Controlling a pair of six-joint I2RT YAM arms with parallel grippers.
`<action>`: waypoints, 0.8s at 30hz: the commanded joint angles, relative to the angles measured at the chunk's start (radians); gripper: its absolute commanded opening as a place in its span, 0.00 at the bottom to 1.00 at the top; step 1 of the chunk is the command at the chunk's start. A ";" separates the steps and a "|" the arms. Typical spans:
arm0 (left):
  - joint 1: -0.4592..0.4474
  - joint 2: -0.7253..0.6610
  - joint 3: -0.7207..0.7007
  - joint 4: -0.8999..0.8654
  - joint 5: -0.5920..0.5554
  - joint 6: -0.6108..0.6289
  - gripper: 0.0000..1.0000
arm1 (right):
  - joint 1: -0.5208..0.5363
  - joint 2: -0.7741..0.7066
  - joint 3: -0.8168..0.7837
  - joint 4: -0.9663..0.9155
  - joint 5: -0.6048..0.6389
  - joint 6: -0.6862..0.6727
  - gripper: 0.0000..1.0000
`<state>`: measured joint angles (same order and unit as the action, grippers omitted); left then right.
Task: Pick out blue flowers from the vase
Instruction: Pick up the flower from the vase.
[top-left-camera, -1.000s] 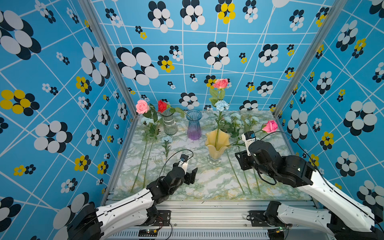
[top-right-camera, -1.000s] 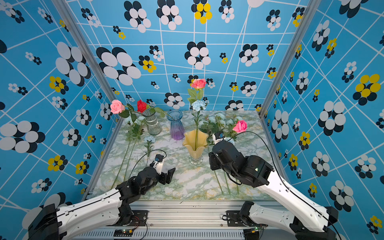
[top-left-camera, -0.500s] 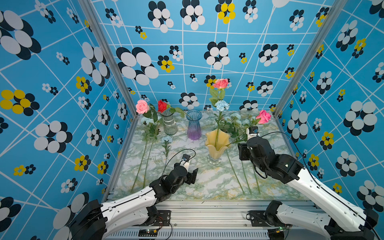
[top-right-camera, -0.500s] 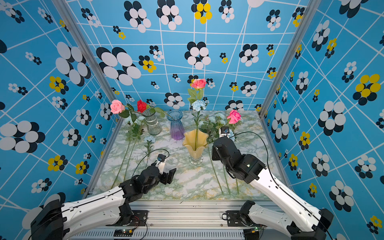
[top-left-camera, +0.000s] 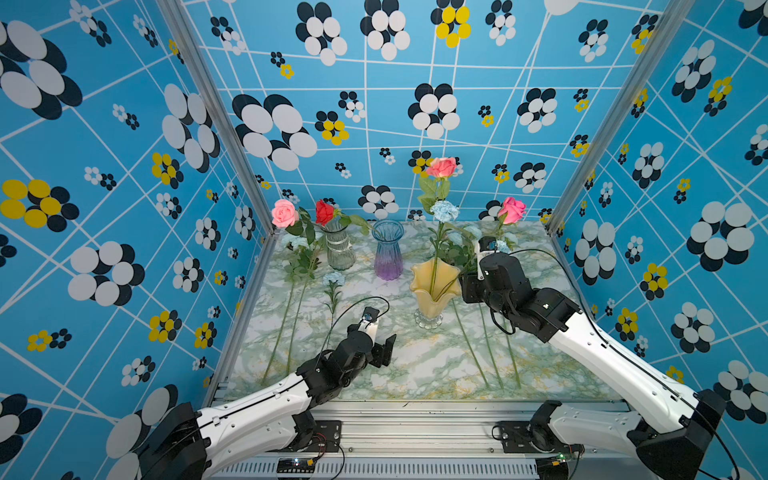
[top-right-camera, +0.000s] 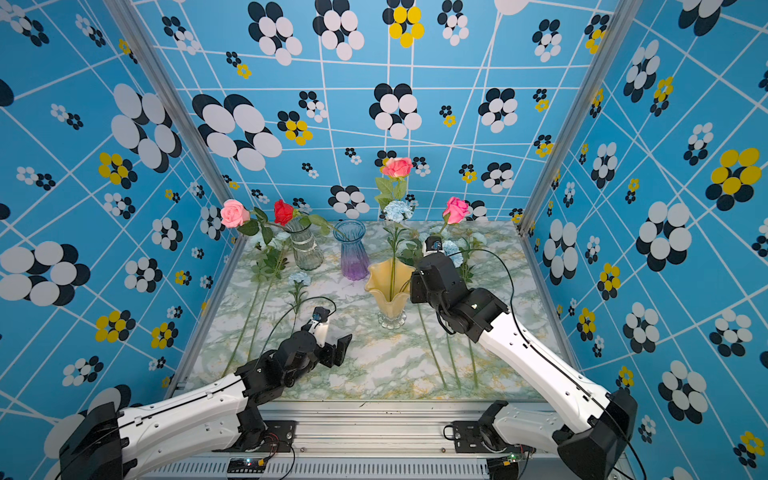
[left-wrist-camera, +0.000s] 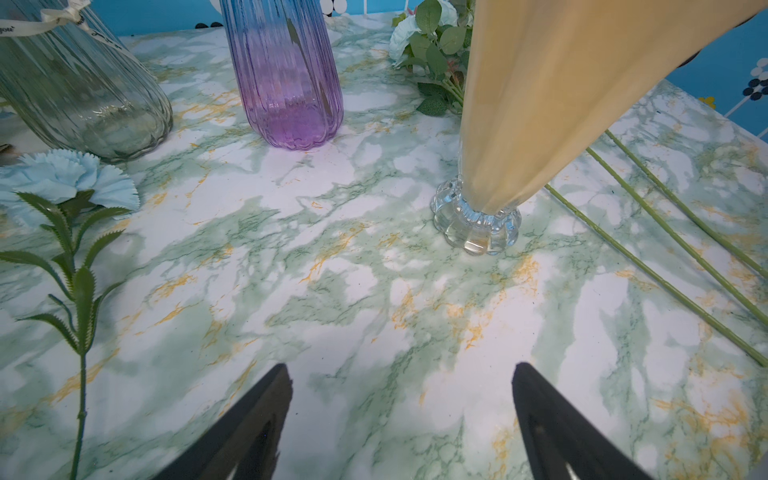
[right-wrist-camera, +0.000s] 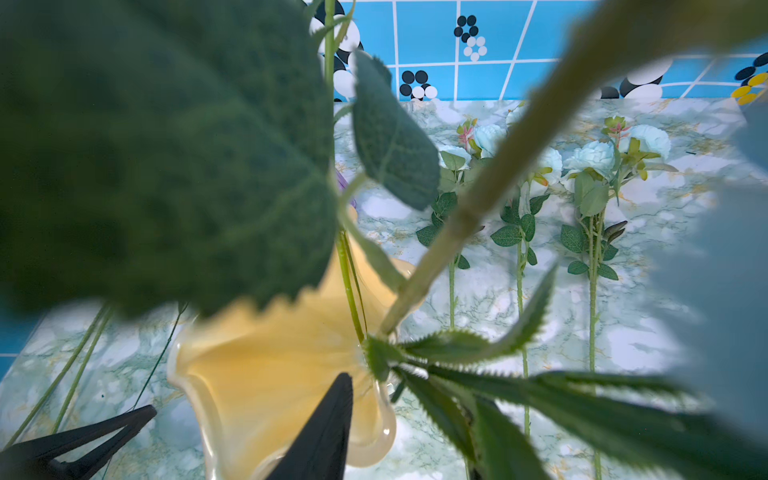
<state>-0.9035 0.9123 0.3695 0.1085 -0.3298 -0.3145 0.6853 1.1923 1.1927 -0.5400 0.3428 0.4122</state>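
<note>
A green-veined marbled tabletop (top-left-camera: 415, 374) fills a booth of blue walls (top-left-camera: 124, 166) printed with flowers.

In both top views, a yellow vase (top-left-camera: 434, 291) stands near the middle of the table. One blue flower (top-left-camera: 444, 210) stands upright in it, below a tall pink rose (top-left-camera: 441, 167), and a second pink rose (top-left-camera: 512, 210) leans out to the right. The right gripper (top-left-camera: 464, 284) sits just beside the vase's rim. The left gripper (top-left-camera: 382, 345) hovers low over bare marble, apart from the vase. A blue carnation (top-left-camera: 333, 279) lies flat to the left of the vase, and more blue flowers (top-right-camera: 454, 254) lie on the table behind the right arm. At the back stand a purple vase (top-left-camera: 388, 255) and a clear vase (top-left-camera: 340, 249) holding a red rose (top-left-camera: 324, 212).

In the left wrist view, both fingers (left-wrist-camera: 266, 411) are spread wide with nothing between them — released — and they face the yellow vase's glass foot.

In the right wrist view, the fingers (right-wrist-camera: 324, 428) stand apart and grip nothing. One tip is over the vase's mouth and the other is outside its rim. Beyond them, blue blooms lie side by side on the marble.
</note>
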 joint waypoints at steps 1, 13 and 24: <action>0.006 -0.007 0.007 -0.007 -0.014 -0.004 0.86 | -0.038 -0.022 -0.054 0.068 -0.074 0.026 0.45; 0.006 0.004 0.013 -0.011 -0.021 -0.006 0.86 | -0.083 -0.065 -0.059 0.087 -0.138 0.008 0.19; 0.010 -0.083 0.168 -0.131 0.032 0.026 0.87 | -0.134 -0.130 -0.052 0.050 -0.183 0.021 0.26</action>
<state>-0.9028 0.8680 0.4492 0.0120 -0.3206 -0.3122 0.5858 1.0943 1.1267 -0.4664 0.2062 0.4210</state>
